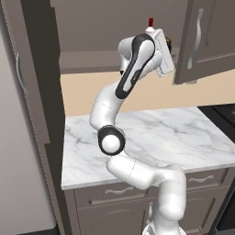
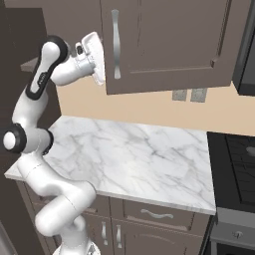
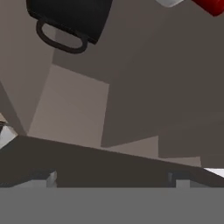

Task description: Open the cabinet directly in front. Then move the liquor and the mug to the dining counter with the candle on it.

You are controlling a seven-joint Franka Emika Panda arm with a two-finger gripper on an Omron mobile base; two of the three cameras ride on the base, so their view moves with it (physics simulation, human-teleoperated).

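The cabinet (image 1: 204, 41) stands open, its door swung out to the right of the pincer (image 3: 113, 177), which reaches into the opening with its jaws spread wide and nothing between them. Below the pincer lies the marble worktop (image 1: 160, 137). Ahead of the pincer, inside the cabinet, the black mug (image 3: 70, 17) sits with its handle turned toward the fingertips. The liquor (image 1: 150, 25) stands beside the mug, its red cap peeking above the hand.

White arm raised to the open cabinet (image 1: 202, 41), liquor (image 1: 150, 26) red cap above hand, marble worktop (image 1: 183, 133) below
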